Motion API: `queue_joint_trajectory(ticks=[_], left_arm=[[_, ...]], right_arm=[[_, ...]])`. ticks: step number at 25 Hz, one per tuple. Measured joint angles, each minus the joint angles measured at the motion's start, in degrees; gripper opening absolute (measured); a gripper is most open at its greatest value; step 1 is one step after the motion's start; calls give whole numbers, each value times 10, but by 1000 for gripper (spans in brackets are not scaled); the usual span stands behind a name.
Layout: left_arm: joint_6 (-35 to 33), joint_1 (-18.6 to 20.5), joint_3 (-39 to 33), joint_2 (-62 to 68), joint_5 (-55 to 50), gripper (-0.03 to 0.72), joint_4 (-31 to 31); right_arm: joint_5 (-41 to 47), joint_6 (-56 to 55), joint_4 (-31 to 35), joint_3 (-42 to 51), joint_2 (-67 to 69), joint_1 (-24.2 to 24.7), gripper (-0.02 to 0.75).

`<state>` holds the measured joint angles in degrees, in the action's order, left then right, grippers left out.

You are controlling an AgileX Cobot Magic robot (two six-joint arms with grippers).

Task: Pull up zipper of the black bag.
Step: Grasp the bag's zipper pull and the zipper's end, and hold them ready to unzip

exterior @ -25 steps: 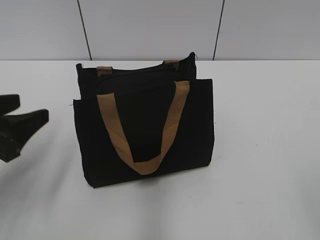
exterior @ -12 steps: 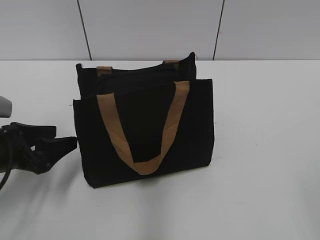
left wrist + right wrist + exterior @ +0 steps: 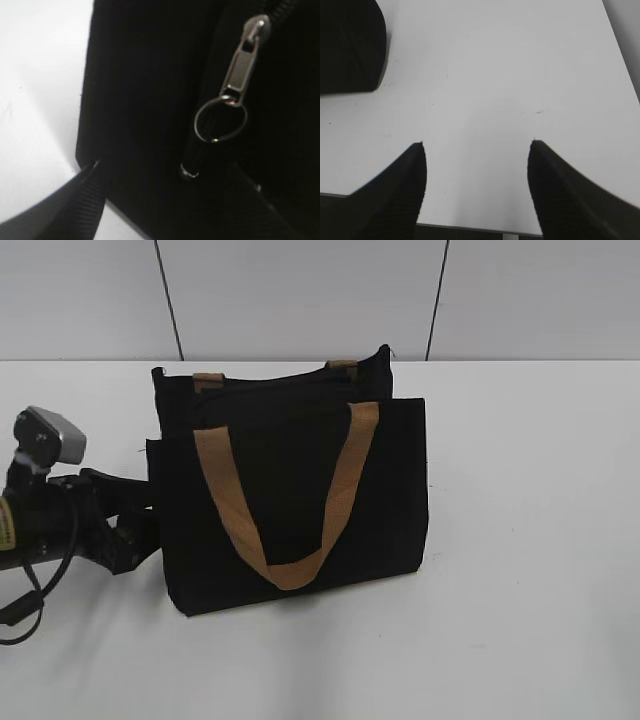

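The left hand (image 3: 135,525), open and holding nothing, is at the rectangular black fabric bag (image 3: 290,500); its small silver metal zipper (image 3: 243,65) waits ungrasped, pulling remains.

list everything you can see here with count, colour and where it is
black bag: one, black fabric, standing upright on the table, left of centre in the exterior view
webbing handles: two, tan; one hangs in a loop down the front panel, the other shows only as two tabs at the top rear edge
zipper: one, silver-grey slider with a long tab and a round ring, on the bag's side, seen in the left wrist view
table: one, white, under everything
wall: pale grey panels with dark seams, behind the table
left gripper: one, black, open, at the bag's left side
right gripper: one, black, open above bare table
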<state>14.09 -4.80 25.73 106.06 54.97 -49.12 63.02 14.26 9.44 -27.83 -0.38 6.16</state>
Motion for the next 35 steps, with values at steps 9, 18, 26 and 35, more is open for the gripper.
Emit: queue_joint_trajectory(ticks=[9, 18, 26, 35], left_arm=[[0, -16, 51, 49, 1, 486, -25], [0, -19, 59, 54, 7, 55, -29], [109, -19, 59, 24, -29, 24, -32], [229, -19, 56, -165, -138, 23, -99]], right_arm=[[0, 0, 0, 0, 0, 0, 494], [0, 0, 0, 0, 0, 0, 494], [0, 0, 0, 0, 0, 0, 494], [0, 0, 0, 0, 0, 0, 494]])
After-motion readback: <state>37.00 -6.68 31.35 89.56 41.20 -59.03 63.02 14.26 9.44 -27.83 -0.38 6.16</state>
